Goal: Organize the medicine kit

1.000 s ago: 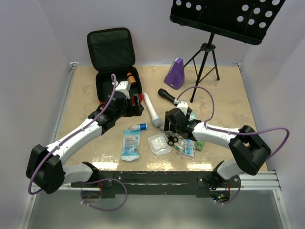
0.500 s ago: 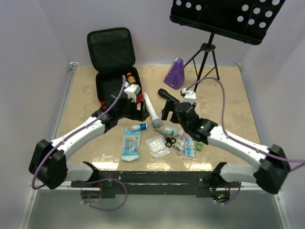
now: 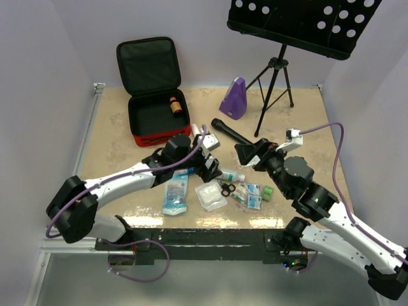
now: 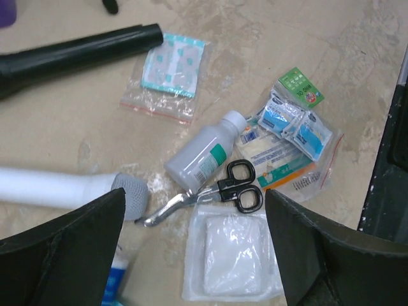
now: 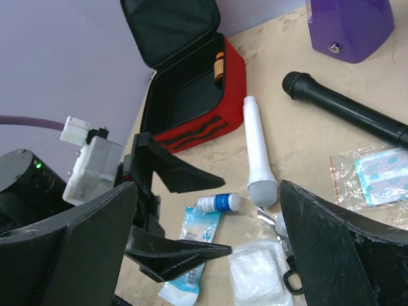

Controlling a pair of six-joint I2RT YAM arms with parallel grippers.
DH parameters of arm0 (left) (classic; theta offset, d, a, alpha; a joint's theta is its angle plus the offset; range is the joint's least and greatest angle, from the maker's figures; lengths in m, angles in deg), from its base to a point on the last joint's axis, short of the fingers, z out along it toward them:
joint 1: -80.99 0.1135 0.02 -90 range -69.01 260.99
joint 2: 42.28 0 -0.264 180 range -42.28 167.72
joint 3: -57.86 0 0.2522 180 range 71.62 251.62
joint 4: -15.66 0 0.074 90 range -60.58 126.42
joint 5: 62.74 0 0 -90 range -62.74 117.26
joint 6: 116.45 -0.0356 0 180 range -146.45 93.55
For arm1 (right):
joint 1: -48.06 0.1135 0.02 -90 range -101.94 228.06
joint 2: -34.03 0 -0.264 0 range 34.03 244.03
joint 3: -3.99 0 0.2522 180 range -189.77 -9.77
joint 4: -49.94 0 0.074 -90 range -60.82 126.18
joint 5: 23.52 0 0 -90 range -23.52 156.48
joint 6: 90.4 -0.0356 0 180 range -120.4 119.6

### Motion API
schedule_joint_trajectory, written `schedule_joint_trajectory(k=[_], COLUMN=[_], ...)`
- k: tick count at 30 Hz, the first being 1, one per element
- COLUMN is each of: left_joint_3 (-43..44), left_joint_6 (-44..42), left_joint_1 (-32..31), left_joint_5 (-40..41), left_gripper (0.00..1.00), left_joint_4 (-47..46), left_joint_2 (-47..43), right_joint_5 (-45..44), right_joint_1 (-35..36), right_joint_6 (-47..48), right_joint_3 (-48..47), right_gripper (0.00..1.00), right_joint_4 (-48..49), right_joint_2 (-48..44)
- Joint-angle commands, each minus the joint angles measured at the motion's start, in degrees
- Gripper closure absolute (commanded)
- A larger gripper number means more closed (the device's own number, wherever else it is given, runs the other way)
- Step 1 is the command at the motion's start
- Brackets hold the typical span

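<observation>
Since 1 second ago the left claw has swung from the kit to the loose items, and the right claw has drawn back. Both gape, released. The kit lies far left on the tabletop, lid raised at the back, its opened length running near-to-far. The left wrist view shows scissors but no kit.

Positions are referred to the scissors, top view.
- Plastic bottle is laid just behind, against them.
- Gauze packet is set just left; flat pouch further left.
- Sachets are heaped just right.
- Microphone is laid behind.
- Medicine kit is placed well behind-left, with a small bottle lying in its base.
- Metronome and music stand are stood farthest behind.
</observation>
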Motion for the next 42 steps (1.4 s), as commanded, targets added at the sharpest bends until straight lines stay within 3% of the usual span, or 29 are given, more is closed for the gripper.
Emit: schedule_joint_trajectory(k=[1, 7, 13, 24, 35, 42], left_joint_3=[3.51, 5.26, 10.79, 16.86, 14.67, 14.93], left_joint_6=[-16.16, -26.27, -31.20, -34.02, -35.52, -35.25], left_joint_1=[-3.51, -4.93, -5.10, -5.01, -5.01, -5.10], left_joint_5=[-3.20, -5.31, -5.06, -8.65, -10.24, -8.05], left_gripper=[0.07, 0.07, 0.10, 0.16, 0.09, 0.12], left_joint_4=[-5.71, -8.69, -8.26, -4.23, -0.43, -1.14], left_joint_2=[5.01, 10.98, 19.07, 26.20, 26.20, 29.01], right_joint_5=[2.30, 2.74, 2.39, 0.45, 0.80, 0.63], right_joint_1=[0.02, 0.02, 0.02, 0.02, 0.02, 0.02], right_joint_6=[0.25, -0.28, -0.37, 1.48, 1.30, 1.30], right_joint_3=[0.74, 1.53, 0.74, -4.00, -2.25, -1.90], right_gripper=[0.02, 0.01, 0.02, 0.02, 0.02, 0.02], right_joint_4=[-0.32, -1.72, -2.95, -6.56, -5.59, -5.85], right_joint_2=[-1.19, -2.07, -3.56, -3.74, -3.04, -3.83])
